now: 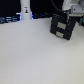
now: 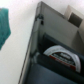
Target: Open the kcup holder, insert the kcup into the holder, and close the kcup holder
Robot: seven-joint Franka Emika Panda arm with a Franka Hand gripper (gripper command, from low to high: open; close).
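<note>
The kcup holder [image 1: 62, 26] is a black boxy unit at the exterior view's upper right, tilted, with two stacked front panels. My gripper [image 1: 68, 15] hangs right above its top, and its fingers are too blurred to read. The wrist view shows the holder [image 2: 50, 27] close up, with an open compartment holding a round pale-rimmed disc [image 2: 59, 56]. A blurred green shape [image 2: 4, 25] sits at the edge of the wrist view. It is my gripper's finger, and I cannot tell whether the kcup is held. No green pod shows in the exterior view.
A white bottle-shaped object [image 1: 25, 10] stands at the back on the exterior view's left, by a dark backdrop. The white tabletop [image 1: 35, 55] spreads in front of the holder.
</note>
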